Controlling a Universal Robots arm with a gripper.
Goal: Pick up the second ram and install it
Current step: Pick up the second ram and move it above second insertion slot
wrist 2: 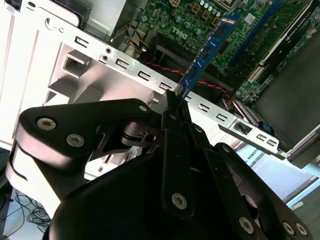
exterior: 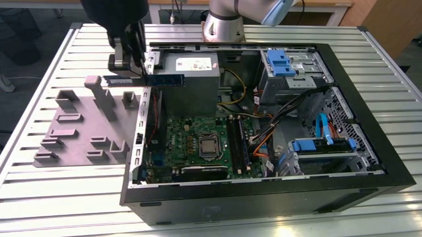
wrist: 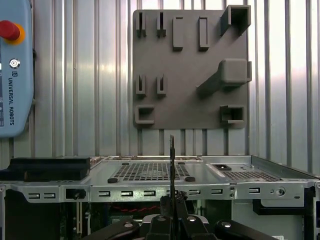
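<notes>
End effector (exterior: 132, 77) is clamped on the middle of the second ram (exterior: 165, 79), held in air over the PC case (exterior: 264, 200) side wall, long axis jutting from fingertips twd motherboard (exterior: 197, 143), DIMM slots (exterior: 237, 143) well apart.

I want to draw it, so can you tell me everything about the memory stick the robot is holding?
The second ram is a slim, long, flat board, bluish with small parts along it. The gripper has its fingers shut on the middle and holds it level in the air, above the open computer case's wall at the exterior view's left. Nothing else touches it.
</notes>
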